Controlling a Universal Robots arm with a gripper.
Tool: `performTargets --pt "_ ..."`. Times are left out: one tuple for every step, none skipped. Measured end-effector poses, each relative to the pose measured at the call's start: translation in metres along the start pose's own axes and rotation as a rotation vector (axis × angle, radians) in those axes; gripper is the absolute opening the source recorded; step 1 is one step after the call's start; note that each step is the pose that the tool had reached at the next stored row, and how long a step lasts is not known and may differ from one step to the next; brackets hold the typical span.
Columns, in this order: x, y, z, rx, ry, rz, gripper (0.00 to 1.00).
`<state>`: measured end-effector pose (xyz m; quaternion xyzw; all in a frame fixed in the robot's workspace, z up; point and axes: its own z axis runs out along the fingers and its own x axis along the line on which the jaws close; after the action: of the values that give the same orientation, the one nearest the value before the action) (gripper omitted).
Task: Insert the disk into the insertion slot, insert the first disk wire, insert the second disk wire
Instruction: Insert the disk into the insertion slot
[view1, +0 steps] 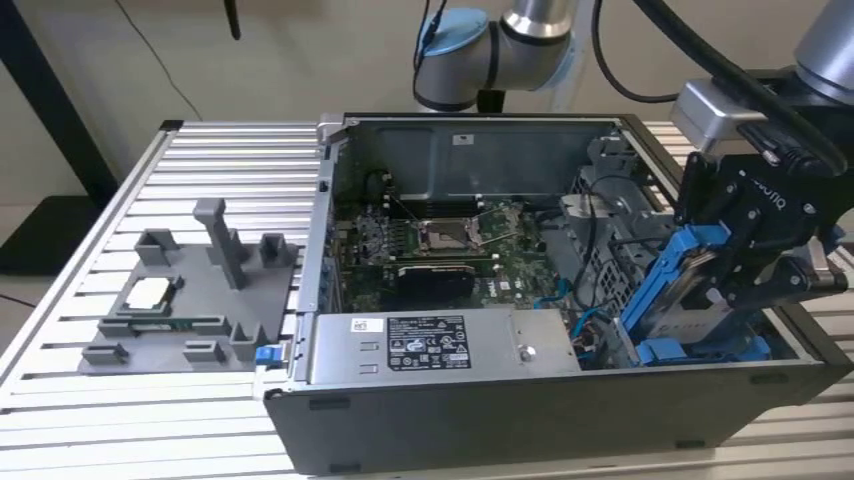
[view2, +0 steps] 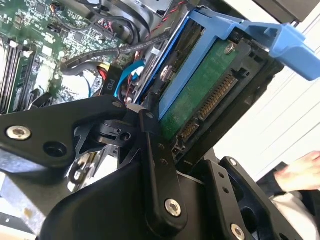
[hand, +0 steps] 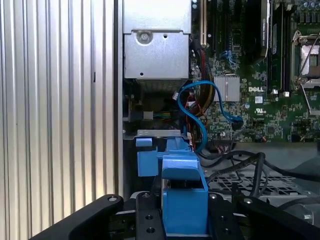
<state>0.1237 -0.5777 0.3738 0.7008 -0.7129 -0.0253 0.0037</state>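
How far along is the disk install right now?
Done: nothing looks finished yet. In hand: the gripper is shut on the disk, holding it tilted with its lower end at the insertion slot, not seated. Left: seating the disk and both wires. A blue cable loops loose beside the motherboard.

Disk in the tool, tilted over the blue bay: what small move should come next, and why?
Probably ease the disk slightly down along its tilt. In the exterior view the tool, shut on it, holds it slanted, lower end at the slot, most of it above the case. In the first wrist view disk and slot look roughly lined up.
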Motion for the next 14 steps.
performTargets --pt "0.0 0.0 0.001 0.0 0.0 0.0 0.33" --pt "0.0 -0.0001 0.0016 0.0 0.0 0.0 0.33" --pt "0.0 -0.0001 0.0017 0.0 0.0001 0.0 0.33" --pt "0.0 -0.0001 0.0017 0.0 0.0001 0.0 0.33" --pt "0.0 -0.0001 0.0017 0.0 -0.0001 0.0 0.33" --pt "0.0 -0.0001 0.0018 0.0 -0.0004 0.0 0.33" --pt "0.0 -0.0001 0.0018 0.0 -0.0006 0.0 0.33" --pt "0.0 -0.0001 0.0019 0.0 -0.0011 0.0 0.33" --pt "0.0 -0.0001 0.0019 0.0 -0.0008 0.0 0.34" --pt "0.0 -0.0001 0.0018 0.0 -0.0007 0.0 0.34" --pt "0.0001 -0.0001 0.0012 0.0 -0.0006 0.0 0.34" --pt "0.0 0.0 -0.0001 0.0 -0.0005 0.0 0.41" --pt "0.0 0.0001 -0.0022 -0.0001 -0.0005 0.0 0.41" --pt "-0.0001 0.0002 -0.0052 -0.0002 -0.0007 0.0 0.41"
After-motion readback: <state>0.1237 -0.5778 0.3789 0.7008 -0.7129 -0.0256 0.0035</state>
